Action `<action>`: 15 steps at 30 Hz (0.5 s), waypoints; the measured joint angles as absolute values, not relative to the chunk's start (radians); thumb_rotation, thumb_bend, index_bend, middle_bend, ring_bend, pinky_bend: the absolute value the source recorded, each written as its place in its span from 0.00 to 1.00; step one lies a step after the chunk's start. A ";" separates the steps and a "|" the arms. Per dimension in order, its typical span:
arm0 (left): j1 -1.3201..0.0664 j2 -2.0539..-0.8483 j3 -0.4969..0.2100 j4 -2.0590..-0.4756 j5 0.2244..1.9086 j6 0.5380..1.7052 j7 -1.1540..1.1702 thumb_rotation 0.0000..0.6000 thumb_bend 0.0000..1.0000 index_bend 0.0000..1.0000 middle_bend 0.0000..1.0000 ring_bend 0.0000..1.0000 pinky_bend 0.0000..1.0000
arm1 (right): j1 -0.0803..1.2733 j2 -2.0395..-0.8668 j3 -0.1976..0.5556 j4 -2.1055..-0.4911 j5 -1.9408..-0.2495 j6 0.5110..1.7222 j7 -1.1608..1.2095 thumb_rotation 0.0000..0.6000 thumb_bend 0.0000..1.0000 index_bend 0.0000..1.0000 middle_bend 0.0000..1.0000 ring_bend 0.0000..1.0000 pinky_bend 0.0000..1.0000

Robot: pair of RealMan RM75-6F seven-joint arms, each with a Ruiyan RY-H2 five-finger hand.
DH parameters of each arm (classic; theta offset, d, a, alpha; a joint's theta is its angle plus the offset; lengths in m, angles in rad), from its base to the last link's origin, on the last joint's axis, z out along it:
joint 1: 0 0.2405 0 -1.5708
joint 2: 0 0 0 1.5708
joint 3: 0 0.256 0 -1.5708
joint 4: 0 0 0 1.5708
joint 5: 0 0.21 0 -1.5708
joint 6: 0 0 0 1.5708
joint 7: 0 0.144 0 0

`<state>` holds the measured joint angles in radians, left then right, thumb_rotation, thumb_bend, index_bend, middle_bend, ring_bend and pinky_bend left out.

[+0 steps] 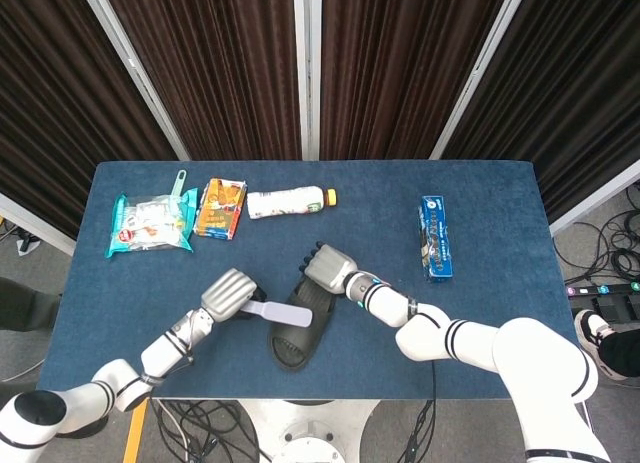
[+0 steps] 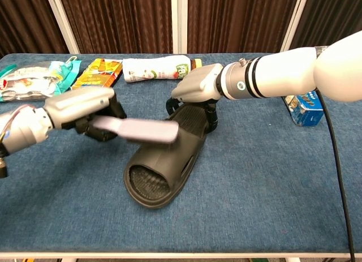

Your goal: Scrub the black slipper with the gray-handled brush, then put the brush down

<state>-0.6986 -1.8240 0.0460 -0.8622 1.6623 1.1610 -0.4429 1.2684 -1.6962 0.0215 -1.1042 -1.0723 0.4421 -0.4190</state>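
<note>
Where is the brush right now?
The brush is in the left hand, left of table centre, its head over the black slipper near the front edge.
</note>
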 measured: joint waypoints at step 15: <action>-0.697 -1.834 0.099 -0.889 1.673 1.096 -0.401 1.00 0.62 1.00 1.00 1.00 1.00 | 1.266 -1.687 0.017 -1.108 -1.061 0.449 -0.422 1.00 0.17 0.56 0.42 0.19 0.15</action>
<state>-0.6972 -1.8344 0.0994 -0.8893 1.6731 1.0958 -0.4013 1.2663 -1.6868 0.0166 -1.1078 -1.0614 0.4485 -0.4220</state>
